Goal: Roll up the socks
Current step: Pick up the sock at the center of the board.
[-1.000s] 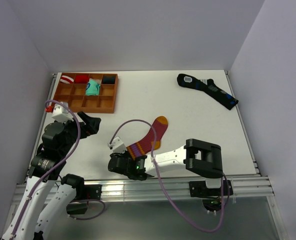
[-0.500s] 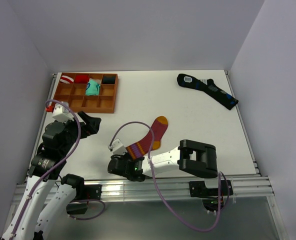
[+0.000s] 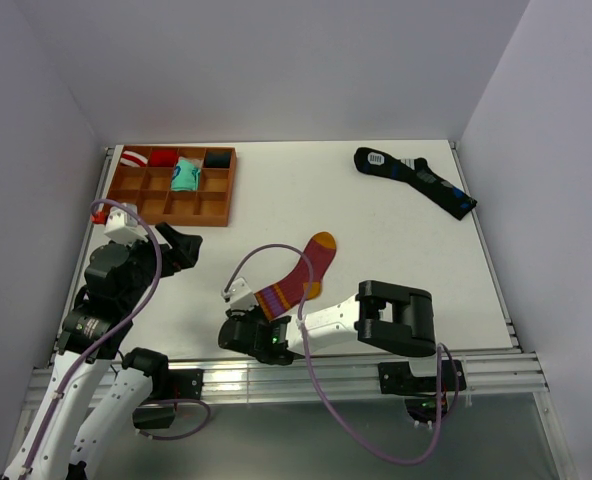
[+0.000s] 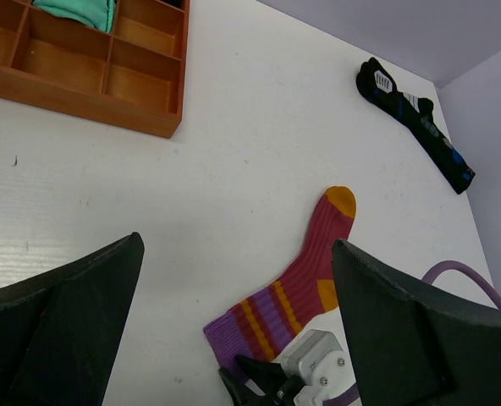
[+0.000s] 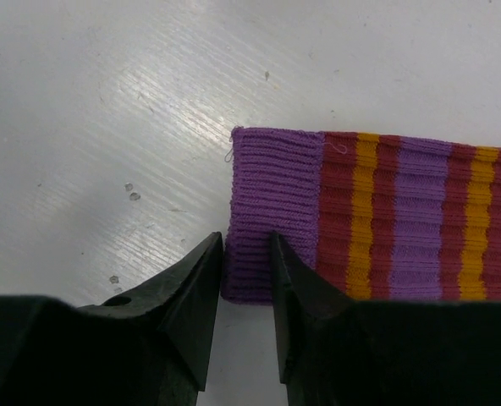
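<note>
Lying flat on the white table (image 3: 376, 240), the maroon sock (image 3: 301, 275) is stretching diagonally near the front edge, orange toe (image 4: 341, 201) pointing toward the far side, orange heel (image 4: 327, 292) at mid-length, purple cuff (image 5: 272, 203) with thin orange stripes nearest the arms. Right gripper (image 5: 247, 241) is sitting low at the cuff's open end; its fingers are standing with only a narrow gap between them, and the cuff's corner is showing in that gap. Cannot tell whether the fabric is actually being pinched or merely straddled. Left gripper (image 4: 238, 245) is hovering over bare table to the left of the sock, well apart from it, fingers spread wide and holding nothing. Wooden divided tray (image 4: 90, 108) is resting at the far left corner, carrying small rolled bundles in its back row: a red one (image 3: 162, 157), a teal one (image 3: 184, 175), and a red-and-white striped one (image 3: 132, 158) at its left end. Long black sock (image 3: 416, 180) with blue marks is lying near the far right corner, well apart from both arms.
</note>
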Tool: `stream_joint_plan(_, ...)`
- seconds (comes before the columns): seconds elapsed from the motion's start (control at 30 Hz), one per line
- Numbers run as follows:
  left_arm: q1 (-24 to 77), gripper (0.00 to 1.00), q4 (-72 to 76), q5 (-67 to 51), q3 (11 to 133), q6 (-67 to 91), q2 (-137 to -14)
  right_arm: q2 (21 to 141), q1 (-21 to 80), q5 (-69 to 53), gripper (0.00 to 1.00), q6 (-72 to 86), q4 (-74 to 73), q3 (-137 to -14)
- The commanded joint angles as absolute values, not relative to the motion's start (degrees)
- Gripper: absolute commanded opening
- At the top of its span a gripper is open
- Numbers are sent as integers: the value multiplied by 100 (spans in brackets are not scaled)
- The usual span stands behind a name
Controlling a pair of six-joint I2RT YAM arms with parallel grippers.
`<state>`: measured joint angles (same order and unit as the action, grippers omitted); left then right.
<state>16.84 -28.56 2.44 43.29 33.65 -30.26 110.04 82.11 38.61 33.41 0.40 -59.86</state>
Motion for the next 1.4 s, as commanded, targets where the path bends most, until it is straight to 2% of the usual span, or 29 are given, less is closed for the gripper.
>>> stream_joint_plan(0.0,1687,99,-2725,246,4307,3366,-3041,11127,8227,3858,32,3559,-246,-5766)
stream_joint_plan(0.13,1687,100,-2725,246,4307,3366,-3050,11171,8235,3876,30,3577,-360,-5810)
stream_joint_plan(0.3,1687,99,-2725,246,4307,3366,-3050,11031,8235,3885,16,3542,-553,-5932)
stream_joint_plan(0.7,1687,99,-2751,290,4307,3375,-3006,10257,8227,3481,15,3366,-1072,-6442)
stream_joint_plan(0.93,1687,100,-2777,360,4315,3392,-2962,9967,8113,2779,15,3375,-924,-6645)
stream_joint_plan(1.2,1687,99,-2777,404,4307,3410,-2979,8966,7322,1399,13,3638,-72,-5872)
stream_joint_plan(1.37,1687,100,-2795,413,4333,3445,-3146,8561,6619,757,13,3691,-26,-5573)
